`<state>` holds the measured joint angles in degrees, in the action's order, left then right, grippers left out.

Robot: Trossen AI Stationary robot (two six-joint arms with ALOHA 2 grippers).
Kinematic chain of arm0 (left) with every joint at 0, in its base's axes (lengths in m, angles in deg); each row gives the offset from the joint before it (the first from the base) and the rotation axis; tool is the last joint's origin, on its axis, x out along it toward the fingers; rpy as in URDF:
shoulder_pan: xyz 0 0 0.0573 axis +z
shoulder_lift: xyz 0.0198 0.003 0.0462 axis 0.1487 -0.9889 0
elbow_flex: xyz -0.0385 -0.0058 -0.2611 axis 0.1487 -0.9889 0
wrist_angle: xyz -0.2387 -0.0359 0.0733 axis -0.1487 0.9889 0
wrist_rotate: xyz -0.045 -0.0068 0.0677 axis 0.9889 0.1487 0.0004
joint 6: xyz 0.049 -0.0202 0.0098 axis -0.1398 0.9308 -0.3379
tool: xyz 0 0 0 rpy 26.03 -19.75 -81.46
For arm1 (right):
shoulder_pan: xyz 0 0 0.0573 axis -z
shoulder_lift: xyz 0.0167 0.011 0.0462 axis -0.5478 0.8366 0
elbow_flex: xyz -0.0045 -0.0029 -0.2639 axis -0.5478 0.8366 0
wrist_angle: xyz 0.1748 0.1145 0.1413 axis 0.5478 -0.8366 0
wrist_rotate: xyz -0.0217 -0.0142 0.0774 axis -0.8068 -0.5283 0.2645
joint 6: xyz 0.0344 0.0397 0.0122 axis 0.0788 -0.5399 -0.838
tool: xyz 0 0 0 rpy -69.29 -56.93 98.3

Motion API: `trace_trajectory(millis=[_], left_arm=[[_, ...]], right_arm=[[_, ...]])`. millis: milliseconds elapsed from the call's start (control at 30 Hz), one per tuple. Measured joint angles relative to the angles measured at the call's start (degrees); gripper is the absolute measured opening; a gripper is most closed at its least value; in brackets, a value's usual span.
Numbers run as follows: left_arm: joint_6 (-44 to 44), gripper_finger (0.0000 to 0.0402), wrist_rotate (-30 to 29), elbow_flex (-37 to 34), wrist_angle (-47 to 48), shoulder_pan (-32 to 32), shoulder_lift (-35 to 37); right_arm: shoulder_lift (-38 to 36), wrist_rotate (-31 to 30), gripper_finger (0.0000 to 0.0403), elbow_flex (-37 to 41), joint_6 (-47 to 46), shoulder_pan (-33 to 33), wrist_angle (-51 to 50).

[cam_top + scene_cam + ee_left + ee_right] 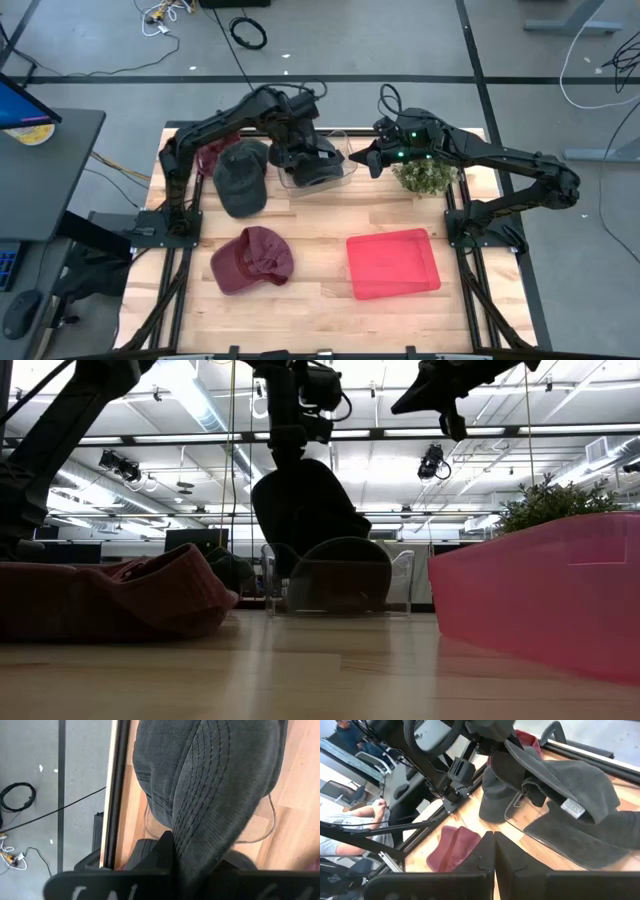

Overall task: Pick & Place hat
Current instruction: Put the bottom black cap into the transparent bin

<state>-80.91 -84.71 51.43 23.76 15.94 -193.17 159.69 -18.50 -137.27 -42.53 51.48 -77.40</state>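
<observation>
From above, the left hand (285, 140) is at the far middle of the wooden desk (320, 290), closed on a dark grey cap (322, 172) held over a clear plastic stand (345, 168). The low view shows the cap (308, 510) hanging clear of the desk, its curved brim (340, 572) drooping inside the see-through stand (400, 585). The left wrist view alone gives the texture: rows of stitching run along the stiff brim (210, 795), which is pinched between the closed fingers (167, 855). The right hand (372, 158), fingers together and holding nothing, hovers just beside the held cap, its arm stretched in high from the right edge; a small leafy plant (428, 176) sits beneath its wrist. The right wrist view shows a white tag (574, 808) on the cap's soft fabric and a seated person (355, 827) beyond the desk. Nearer than the left hand, a crumpled maroon cap (252, 260) and a shallow red plastic tray (392, 263) lie on the boards; another grey cap (241, 178) rests to its left.
</observation>
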Motion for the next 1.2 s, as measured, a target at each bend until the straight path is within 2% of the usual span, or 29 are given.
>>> trace_trajectory(millis=[200,500,800,1200], left_arm=[[-0.67,0.001,0.39,0.0,-0.77,-0.39,-3.38],[-0.05,0.001,-0.37,0.07,-8.8,0.04,-5.39],[-0.58,0.001,-0.51,0.09,-9.05,-0.65,-8.37],[-0.05,0.0011,-7.62,0.09,-11.58,-3.9,-14.59]], right_arm=[[1.73,-0.07,0.0004,0.02,-0.3,-0.65,0.31],[1.75,-1.73,0.0004,0.02,0.13,-1.22,1.52],[1.75,-1.75,0.0004,0.02,0.02,-1.22,3.71],[1.75,-3.24,0.0004,0.02,0.22,-1.22,4.6]])
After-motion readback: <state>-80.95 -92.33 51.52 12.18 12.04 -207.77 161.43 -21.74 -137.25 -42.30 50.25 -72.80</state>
